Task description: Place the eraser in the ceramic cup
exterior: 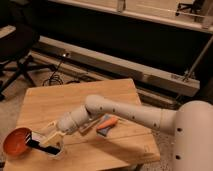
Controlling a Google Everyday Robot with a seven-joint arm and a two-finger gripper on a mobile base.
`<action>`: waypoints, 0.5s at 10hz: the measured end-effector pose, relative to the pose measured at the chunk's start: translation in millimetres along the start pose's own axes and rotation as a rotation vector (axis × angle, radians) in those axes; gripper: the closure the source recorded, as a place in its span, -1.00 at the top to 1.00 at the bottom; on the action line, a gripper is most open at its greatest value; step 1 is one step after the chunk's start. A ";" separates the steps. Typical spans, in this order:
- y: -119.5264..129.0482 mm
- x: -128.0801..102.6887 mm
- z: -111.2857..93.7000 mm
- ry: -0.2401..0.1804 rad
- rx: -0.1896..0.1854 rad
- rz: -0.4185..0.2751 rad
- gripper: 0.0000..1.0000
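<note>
At the table's (80, 97) seven o'clock, the gripper (46, 140) is opening to release the eraser (42, 145) over the ceramic cup (54, 150).

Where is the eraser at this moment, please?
In the camera view the eraser is at the table's front-left corner, leaving the opening gripper, just above the ceramic cup and right of the orange bowl.
</note>
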 end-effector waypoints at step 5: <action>4.7 2.0 -3.1 -0.033 -0.019 -0.047 0.60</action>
